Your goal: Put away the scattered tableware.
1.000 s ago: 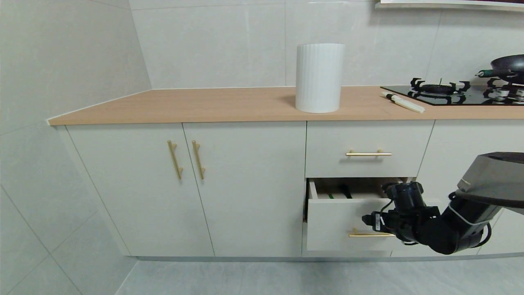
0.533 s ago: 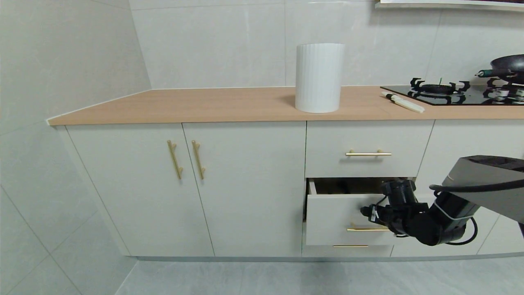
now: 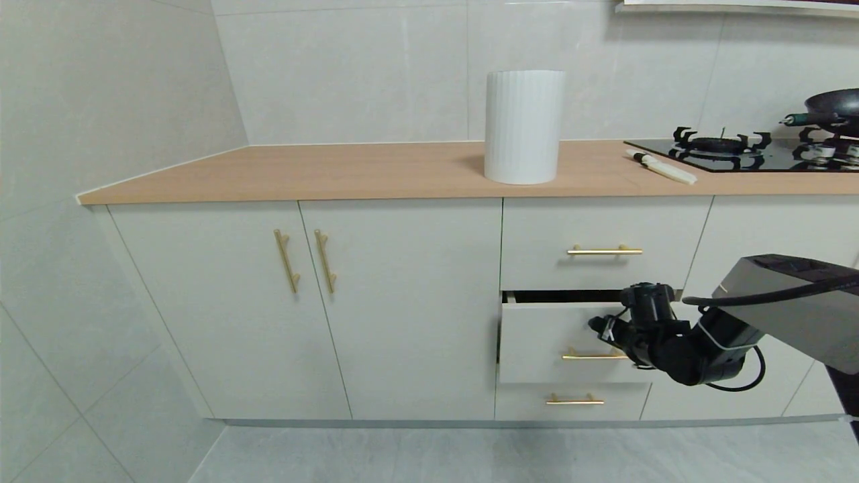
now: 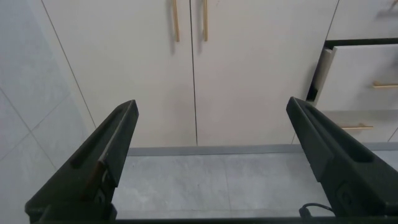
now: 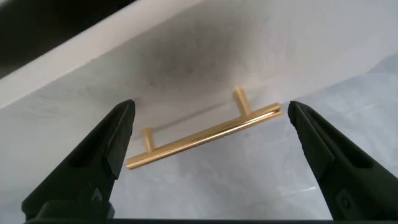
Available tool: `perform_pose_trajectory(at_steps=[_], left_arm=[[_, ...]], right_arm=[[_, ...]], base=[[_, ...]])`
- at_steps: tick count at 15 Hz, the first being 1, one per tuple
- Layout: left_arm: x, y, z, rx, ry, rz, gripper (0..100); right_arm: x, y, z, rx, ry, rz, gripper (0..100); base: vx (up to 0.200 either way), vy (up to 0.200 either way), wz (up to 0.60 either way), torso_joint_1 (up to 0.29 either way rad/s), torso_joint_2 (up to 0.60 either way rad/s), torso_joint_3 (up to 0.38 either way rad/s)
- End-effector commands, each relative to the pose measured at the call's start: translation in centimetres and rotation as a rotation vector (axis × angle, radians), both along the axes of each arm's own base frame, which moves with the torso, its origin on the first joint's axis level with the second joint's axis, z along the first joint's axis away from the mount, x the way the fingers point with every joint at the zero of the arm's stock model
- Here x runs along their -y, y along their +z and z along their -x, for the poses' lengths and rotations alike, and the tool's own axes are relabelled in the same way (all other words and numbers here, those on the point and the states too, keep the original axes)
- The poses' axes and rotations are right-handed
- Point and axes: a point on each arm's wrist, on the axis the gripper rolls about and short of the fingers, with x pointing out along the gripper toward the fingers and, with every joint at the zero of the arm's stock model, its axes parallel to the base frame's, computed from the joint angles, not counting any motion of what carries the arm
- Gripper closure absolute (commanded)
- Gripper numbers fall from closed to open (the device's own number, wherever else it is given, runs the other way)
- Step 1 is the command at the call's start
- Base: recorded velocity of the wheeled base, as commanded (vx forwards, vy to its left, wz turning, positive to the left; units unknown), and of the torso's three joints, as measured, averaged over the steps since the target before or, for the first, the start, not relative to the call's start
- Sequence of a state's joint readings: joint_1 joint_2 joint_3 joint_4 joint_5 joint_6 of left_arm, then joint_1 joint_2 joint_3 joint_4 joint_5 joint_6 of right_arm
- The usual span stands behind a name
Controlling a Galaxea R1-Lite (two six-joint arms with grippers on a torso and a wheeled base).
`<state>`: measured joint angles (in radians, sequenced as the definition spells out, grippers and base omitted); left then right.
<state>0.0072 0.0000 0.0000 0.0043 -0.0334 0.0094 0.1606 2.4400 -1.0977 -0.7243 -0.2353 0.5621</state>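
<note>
A pale tiled wall (image 3: 349,67) backs a wood-topped table (image 3: 335,171), with a grey tiled floor (image 3: 402,456) below the cabinet fronts.

The right tool (image 5: 209,111) has its fingers spread wide, one to each side of the brass handle (image 5: 205,134) of the middle drawer (image 3: 537,339). Whether it touches the front I cannot tell. That drawer stands slightly ajar, with a dark gap along its top edge.

There are three drawers in the stack: the top drawer (image 3: 604,228) at 12 o'clock from the tool and the bottom drawer (image 3: 523,402) at 7 o'clock, both closed. At 9 o'clock are two cupboard doors (image 3: 268,308), each with one upright brass handle, making five handles in all.

One pale utensil (image 3: 661,168) lies flat on the table at 12 to 1 o'clock from the right tool, well apart from it, just beside the hob (image 3: 738,161). One white ribbed cylinder (image 3: 523,127) stands upright at 11 o'clock. The hob carries two burners and one dark pan (image 3: 832,104).

The left tool (image 4: 210,107) is also spread wide and holds nothing, facing the cupboard doors and floor.
</note>
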Motion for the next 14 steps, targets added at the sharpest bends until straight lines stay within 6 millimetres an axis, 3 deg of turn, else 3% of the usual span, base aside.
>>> perform_pose_trajectory(at_steps=[1,14], left_arm=[[0.0,0.0,0.0,0.0,0.0,-0.001,0],[0.0,0.0,0.0,0.0,0.0,0.0,0]], right_arm=[[0.0,0.0,-0.7,0.021,-0.017,-0.025,0],[2.1,0.0,-4.0,0.078,-0.135,-0.123,0]], base=[[0.0,0.0,0.0,0.0,0.0,0.0],[0.0,0.0,0.0,0.0,0.0,0.0]])
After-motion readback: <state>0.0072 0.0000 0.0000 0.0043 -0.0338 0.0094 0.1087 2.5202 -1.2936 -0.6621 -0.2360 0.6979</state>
